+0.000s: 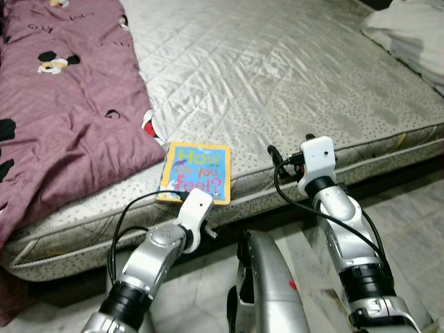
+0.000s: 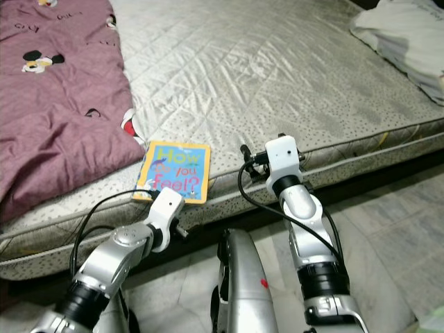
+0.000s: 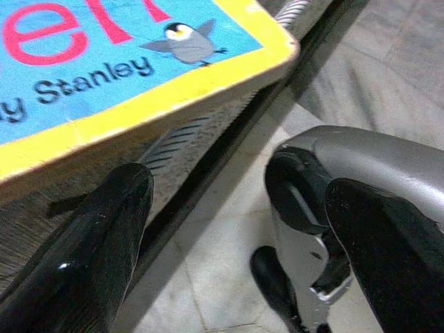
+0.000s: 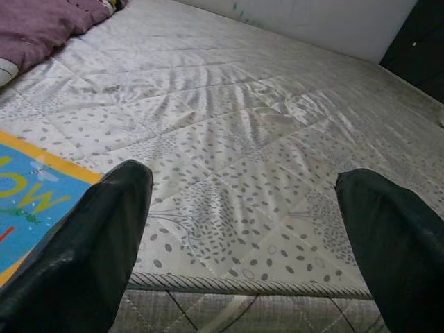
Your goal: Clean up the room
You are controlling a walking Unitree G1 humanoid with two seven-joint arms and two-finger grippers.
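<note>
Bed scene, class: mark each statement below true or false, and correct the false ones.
1. The book lies at the mattress edge. True.
2. The purple blanket covers the book. False: it lies beside it, on the robot's left.
3. The left gripper is shut on the book. False: its fingers are apart below the book's corner.
4. The right gripper is open over the mattress edge. True.
5. The book's border is yellow. True.
</note>
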